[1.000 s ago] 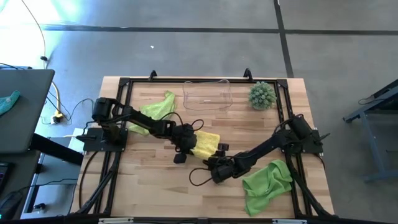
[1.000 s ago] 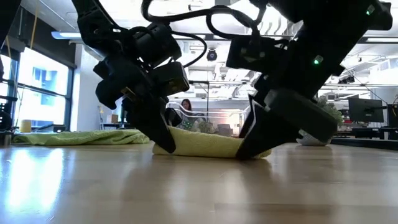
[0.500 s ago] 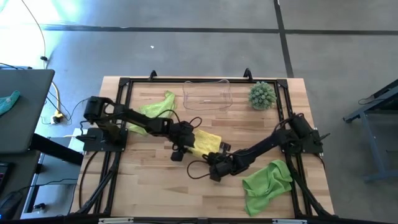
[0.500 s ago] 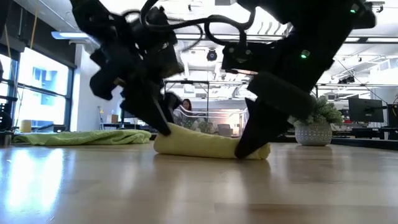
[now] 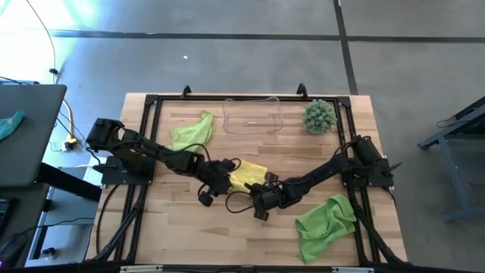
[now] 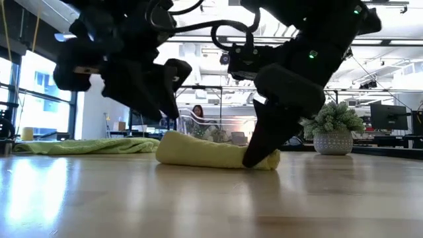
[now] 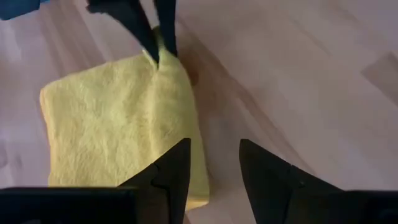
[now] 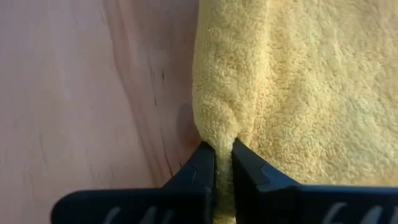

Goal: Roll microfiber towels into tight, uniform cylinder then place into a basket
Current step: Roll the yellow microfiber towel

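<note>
The yellow microfiber towel (image 5: 246,175) lies folded into a thick pad at the middle of the table, and shows in the low view (image 6: 205,151) as a low bundle. My right gripper (image 5: 262,187) is shut on its near right edge. My left gripper (image 5: 220,180) hovers open just off the towel's left end; in its wrist view (image 7: 214,168) one finger stands over the towel's edge and the other over bare wood. A lime green towel (image 5: 191,130) lies crumpled at the far left, another (image 5: 326,222) at the near right. The clear basket (image 5: 251,116) stands at the far edge. My right gripper pinches a raised fold of the yellow towel's edge (image 8: 219,135) between its two fingers, close to a corner (image 7: 157,61). The fingers (image 6: 261,135) slant down onto it from the table's right. The towel rests on the table, slack.
A spiky green plant in a pot (image 5: 319,116) stands at the far right beside the basket. Black frame rails (image 5: 151,152) run along the table's sides. Bare wood (image 5: 197,227) lies toward the near left.
My left gripper has opened, let go of the yellow towel's left end, lifted, and drawn back toward the table's left edge. My right gripper has shut on the towel's right edge. The towel has bunched up thicker and shifted slightly left.
</note>
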